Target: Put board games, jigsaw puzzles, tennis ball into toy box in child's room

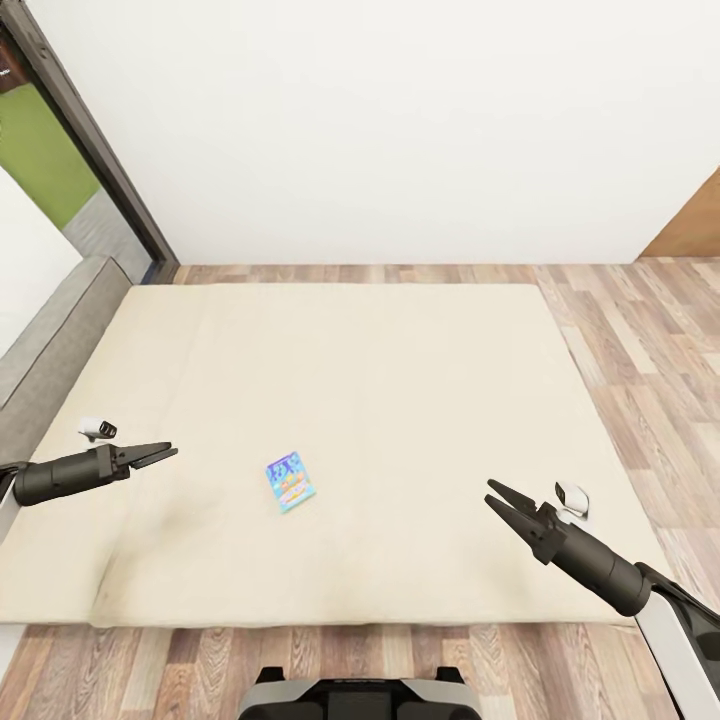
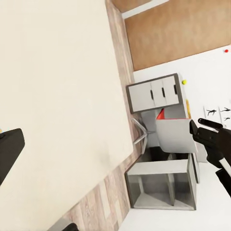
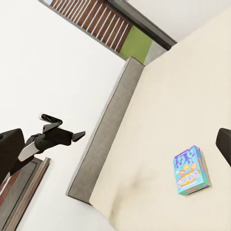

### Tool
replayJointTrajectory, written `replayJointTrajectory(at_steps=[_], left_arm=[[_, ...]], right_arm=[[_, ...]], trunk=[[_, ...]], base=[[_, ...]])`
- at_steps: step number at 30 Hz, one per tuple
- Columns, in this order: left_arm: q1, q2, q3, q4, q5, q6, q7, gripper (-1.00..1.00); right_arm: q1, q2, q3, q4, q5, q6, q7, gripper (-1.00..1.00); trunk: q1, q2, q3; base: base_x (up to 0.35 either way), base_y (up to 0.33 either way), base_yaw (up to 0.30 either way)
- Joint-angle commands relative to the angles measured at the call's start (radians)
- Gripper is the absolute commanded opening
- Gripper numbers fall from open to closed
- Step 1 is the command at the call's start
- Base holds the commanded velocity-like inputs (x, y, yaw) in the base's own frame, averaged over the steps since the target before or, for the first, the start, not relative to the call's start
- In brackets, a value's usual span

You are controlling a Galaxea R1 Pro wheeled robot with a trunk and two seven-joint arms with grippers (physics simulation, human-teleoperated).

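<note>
One board game (image 1: 290,482), a small blue box with cartoon print, lies flat on the beige mattress of the bed (image 1: 400,380), towards its near edge. It also shows in the right wrist view as the board game (image 3: 191,169) on the bed (image 3: 183,91). My left gripper (image 1: 170,453) hovers over the mattress well to the left of the box, open and empty. The right gripper (image 1: 490,493) hangs to the box's right, open with nothing between its fingers. Each wrist view catches the other arm: the left gripper (image 3: 82,134) and the right gripper (image 2: 194,128).
A grey bed frame edge (image 1: 50,340) runs along the bed's left side, with a doorway (image 1: 60,170) beyond it. Wood floor (image 1: 640,330) borders the bed at the far, right and near sides. A white drawer cabinet (image 2: 154,94), a chair (image 2: 175,134) and a shelf unit (image 2: 161,185) stand past the bed.
</note>
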Motion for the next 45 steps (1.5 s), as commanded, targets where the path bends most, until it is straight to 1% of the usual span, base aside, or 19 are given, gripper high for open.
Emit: replayJointTrajectory(at_steps=[1, 45], left_arm=[[0.000, 0.000, 0.000, 0.000, 0.000, 0.010, -0.004, 1.00], [0.000, 0.000, 0.000, 0.000, 0.000, 0.010, -0.004, 1.00]], right_arm=[[0.000, 0.000, 0.000, 0.000, -0.006, 0.008, 0.001, 1.00], [0.000, 0.000, 0.000, 0.000, -0.006, 0.008, -0.004, 1.00]], trunk=[[0.001, -0.001, 0.000], [0.001, -0.001, 0.072]], base=[[0.000, 0.000, 0.000], [0.000, 0.000, 0.000]])
